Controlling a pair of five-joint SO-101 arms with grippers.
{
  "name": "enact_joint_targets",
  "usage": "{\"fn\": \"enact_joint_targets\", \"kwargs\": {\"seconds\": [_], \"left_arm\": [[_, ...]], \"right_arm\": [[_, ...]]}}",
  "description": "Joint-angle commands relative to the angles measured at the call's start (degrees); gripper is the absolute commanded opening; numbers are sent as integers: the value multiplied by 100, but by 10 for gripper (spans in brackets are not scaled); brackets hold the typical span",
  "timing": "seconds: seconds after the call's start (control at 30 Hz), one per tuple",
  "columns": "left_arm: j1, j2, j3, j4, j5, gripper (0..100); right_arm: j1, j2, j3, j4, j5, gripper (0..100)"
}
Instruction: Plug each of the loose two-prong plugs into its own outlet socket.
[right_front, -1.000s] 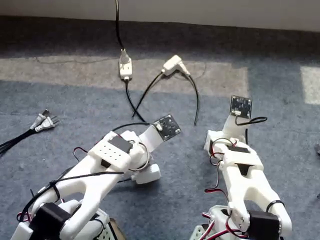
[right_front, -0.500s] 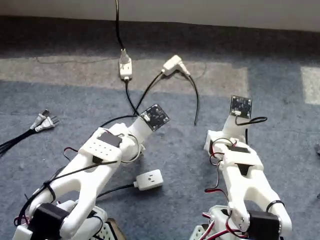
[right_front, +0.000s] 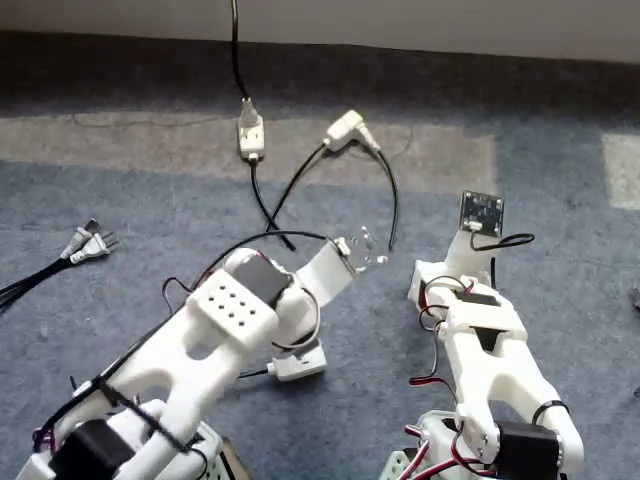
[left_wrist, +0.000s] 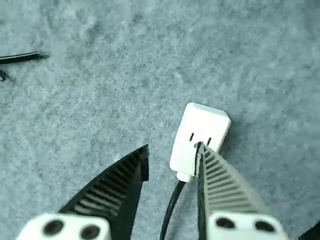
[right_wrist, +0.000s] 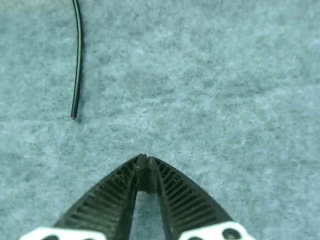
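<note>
Grey carpet (right_front: 150, 210); L arm (right_front: 230, 320) half-hides socket (right_front: 302, 366) (cord partly hidden).

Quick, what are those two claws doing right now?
Left gripper: open, empty, by the socket.
Right gripper: shut, empty.

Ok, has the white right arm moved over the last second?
No. The white right arm keeps its place beside the black cable's loose end.

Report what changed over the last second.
The left arm moved left, uncovering the white socket, then swung to the right over it again. The left tool is open above it. The right tool, shut, and the loose plugs stayed put.
</note>
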Motion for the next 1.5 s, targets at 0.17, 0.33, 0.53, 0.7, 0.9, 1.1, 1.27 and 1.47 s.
{"fn": "enact_joint_targets", "kwargs": {"seconds": [0.17,0.33,0.53,0.7,0.9,1.1,1.27,1.47], "left_arm": [[998,-1903,1807,-281,9,172],[998,-2026,2316,-809,9,183],[207,-1209,2325,-1688,-255,221],[-391,-57,1859,-2163,-633,221],[-664,901,1077,-1943,-668,220],[-1552,1341,400,-1969,-677,220],[-1982,1508,251,-2242,-633,220],[-2229,1508,338,-2602,-149,220]], "right_arm": [[-48,-22,-268,-4,62,8],[-48,-22,-259,-4,62,8],[-48,-22,-251,-4,62,8],[-48,-22,-242,-4,62,8],[-48,-22,-242,-4,62,8],[-48,-22,-259,-4,62,8],[-48,-22,-259,-4,62,8],[-48,-22,-268,-4,62,8]]}}
